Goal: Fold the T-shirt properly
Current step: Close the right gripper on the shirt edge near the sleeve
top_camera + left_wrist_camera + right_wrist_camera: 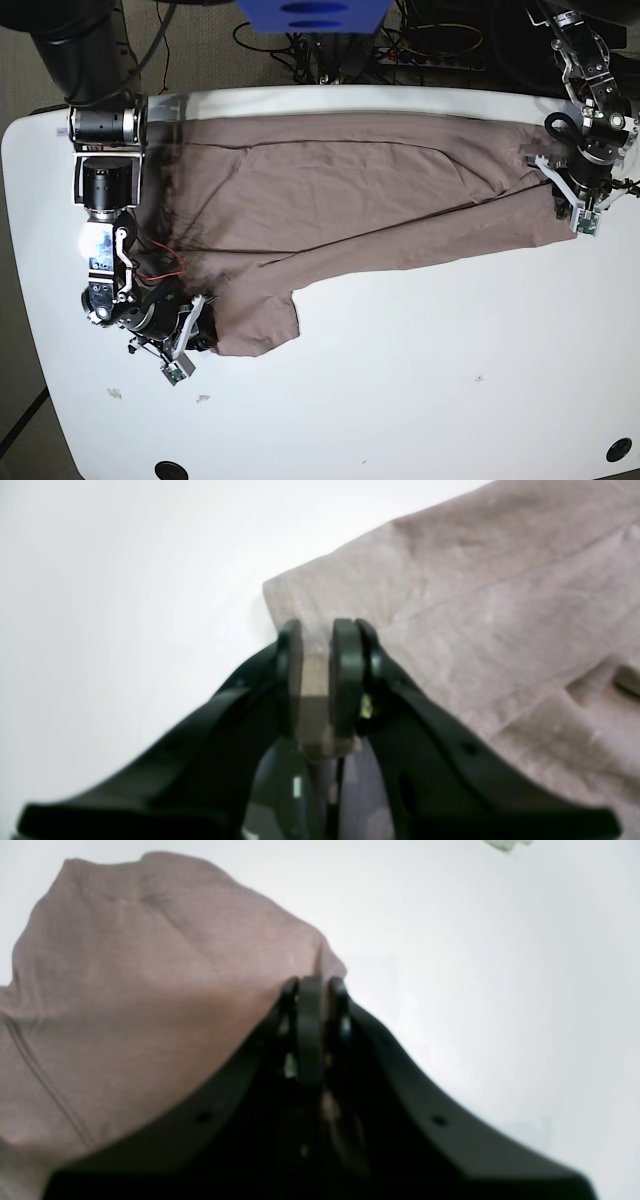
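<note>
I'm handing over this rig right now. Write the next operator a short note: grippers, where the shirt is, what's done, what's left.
Left gripper: shut on a corner of the T-shirt.
Right gripper: jaws closed on the shirt's edge at the opposite end.
Shirt: lying on the white table, partly doubled over lengthwise, one sleeve sticking out near the right arm.
Done: both ends pinched.
Left: probably lift and carry the held ends across to complete the fold, then smooth the wrinkles.

Plain dusty mauve-brown T-shirt [340, 200] on a white table [450, 360]; both tools black.
</note>
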Available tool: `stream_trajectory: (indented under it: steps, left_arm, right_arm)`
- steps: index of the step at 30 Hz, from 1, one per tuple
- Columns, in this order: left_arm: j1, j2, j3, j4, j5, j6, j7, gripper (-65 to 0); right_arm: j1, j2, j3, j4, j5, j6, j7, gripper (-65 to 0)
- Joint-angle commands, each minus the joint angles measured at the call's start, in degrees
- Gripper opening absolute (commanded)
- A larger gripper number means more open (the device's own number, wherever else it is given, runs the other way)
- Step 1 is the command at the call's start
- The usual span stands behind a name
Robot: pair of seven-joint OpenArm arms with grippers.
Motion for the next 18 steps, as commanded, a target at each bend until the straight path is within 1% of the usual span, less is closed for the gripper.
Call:
stream_trajectory:
  steps: [1,18]
  left_arm:
    - [-0.34,-0.65,-0.43,1.04,-0.41,0.08,-0.81,-53.5]
    - [-1.72,-0.61,-0.3,0.9,-0.51,-0.06,-0.34,-53.7]
  right_arm:
    - [0.69,0.64,-0.11,0.99,-1.63,-0.36,-1.64,-65.0]
    - [0.77,1.05,-0.01,0.77,-1.58,-0.36,-1.38,-63.9]
